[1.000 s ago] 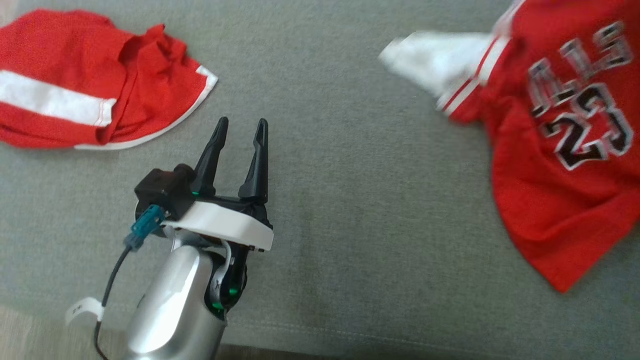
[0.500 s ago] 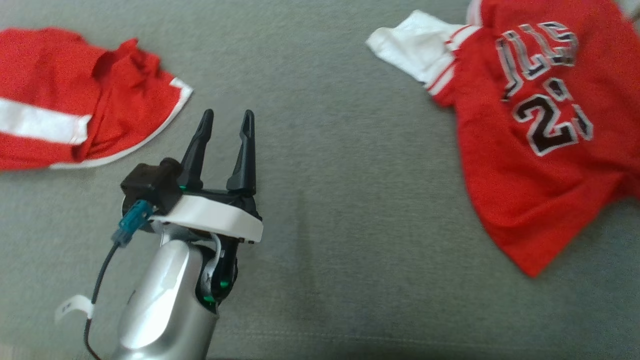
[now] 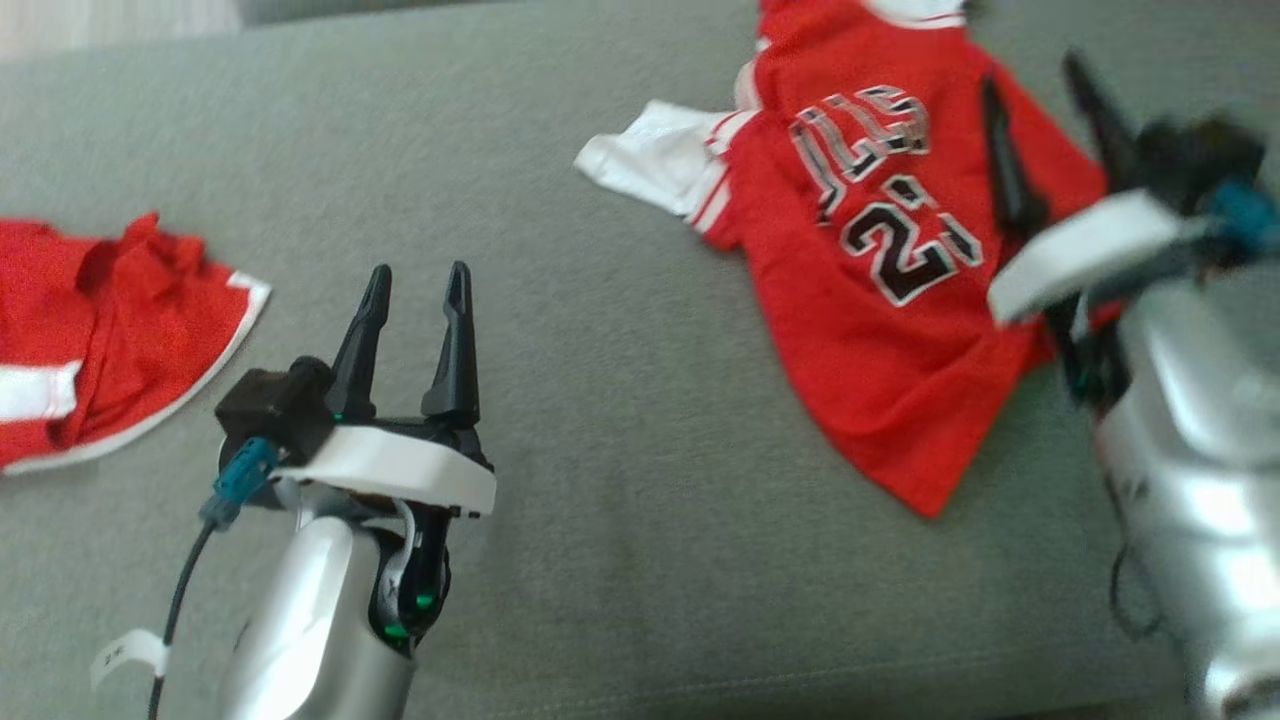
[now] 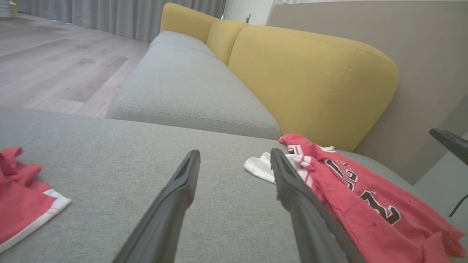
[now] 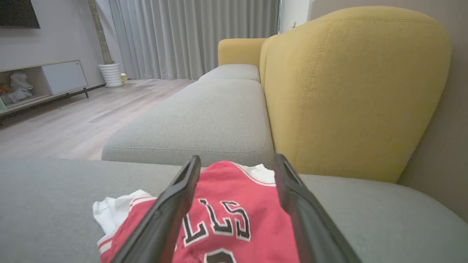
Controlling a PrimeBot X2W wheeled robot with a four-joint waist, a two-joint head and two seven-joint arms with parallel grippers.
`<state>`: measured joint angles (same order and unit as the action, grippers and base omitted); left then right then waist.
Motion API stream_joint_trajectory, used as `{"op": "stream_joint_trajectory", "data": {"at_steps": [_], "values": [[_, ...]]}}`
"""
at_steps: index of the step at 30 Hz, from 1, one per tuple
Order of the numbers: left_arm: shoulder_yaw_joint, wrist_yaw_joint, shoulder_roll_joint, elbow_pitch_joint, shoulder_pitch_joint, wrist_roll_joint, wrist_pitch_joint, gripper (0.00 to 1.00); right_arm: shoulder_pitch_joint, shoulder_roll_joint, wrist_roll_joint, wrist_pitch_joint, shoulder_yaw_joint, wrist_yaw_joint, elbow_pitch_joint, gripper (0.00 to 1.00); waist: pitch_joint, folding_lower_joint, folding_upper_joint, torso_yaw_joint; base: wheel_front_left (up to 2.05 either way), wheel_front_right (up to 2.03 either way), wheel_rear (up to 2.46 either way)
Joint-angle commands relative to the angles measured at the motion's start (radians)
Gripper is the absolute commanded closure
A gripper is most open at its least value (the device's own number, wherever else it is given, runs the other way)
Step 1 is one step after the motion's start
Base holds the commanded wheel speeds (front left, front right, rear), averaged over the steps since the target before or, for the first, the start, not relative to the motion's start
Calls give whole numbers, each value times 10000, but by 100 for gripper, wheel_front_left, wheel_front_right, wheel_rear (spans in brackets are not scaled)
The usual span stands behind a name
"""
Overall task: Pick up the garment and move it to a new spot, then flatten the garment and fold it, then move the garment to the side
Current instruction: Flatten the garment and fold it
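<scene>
The garment, a red jersey [image 3: 870, 350] with black-and-white lettering and a white sleeve, lies crumpled on the grey sofa seat [image 3: 600, 420] at the upper right. My right gripper [image 3: 1032, 75] is open and blurred, its fingers over the jersey's right part with nothing between them. In the right wrist view the right gripper [image 5: 237, 159] frames the jersey [image 5: 234, 204] just below. At the lower left my left gripper [image 3: 420, 272] stands open and empty above bare cushion. The left wrist view has the left gripper [image 4: 234, 153] pointing past the jersey [image 4: 358, 204] on its right.
A second red garment with white trim [image 3: 110, 330] lies bunched at the seat's left edge, also red garment [image 4: 22, 204]. Yellow backrests [image 5: 347, 91] rise behind the seat. Wooden floor [image 4: 55, 58] lies beyond the sofa's front edge.
The head camera has turned, shifting the whole picture left. My right gripper has come into view, open above the jersey. The left gripper has moved slightly, still open.
</scene>
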<state>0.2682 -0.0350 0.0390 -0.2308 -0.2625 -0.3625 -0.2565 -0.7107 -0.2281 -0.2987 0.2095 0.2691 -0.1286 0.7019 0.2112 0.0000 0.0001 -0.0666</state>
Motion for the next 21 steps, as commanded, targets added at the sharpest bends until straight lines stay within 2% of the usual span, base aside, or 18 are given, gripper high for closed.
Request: {"op": "stream_joint_trajectory", "data": {"at_steps": [1, 6, 12, 16, 21], "values": [[-426, -13, 112, 324, -126, 39, -53, 0, 205, 96, -10, -7, -21, -21, -597, 0, -343, 0, -1, -347, 0, 0, 0], [-525, -28, 112, 388, 31, 60, -53, 0, 2226, 500, 130, -281, -645, -21, -2325, 0, -452, 0, -1, -558, 0, 0, 0], [-652, 46, 112, 423, 123, 137, -53, 0, 4620, 1274, 550, -797, -1114, -21, -4237, 0, -361, 0, -1, -671, 0, 0, 0], [-653, 97, 112, 368, 149, 176, -53, 0, 5776, 1597, 657, -1092, -1200, -21, -4801, 0, -311, 0, -1, -675, 0, 0, 0], [-630, 153, 112, 305, 129, 213, -53, 0, 6353, 1733, 865, -1293, -1306, -21, -4824, 0, -277, 0, -1, -617, 0, 0, 0]]}}
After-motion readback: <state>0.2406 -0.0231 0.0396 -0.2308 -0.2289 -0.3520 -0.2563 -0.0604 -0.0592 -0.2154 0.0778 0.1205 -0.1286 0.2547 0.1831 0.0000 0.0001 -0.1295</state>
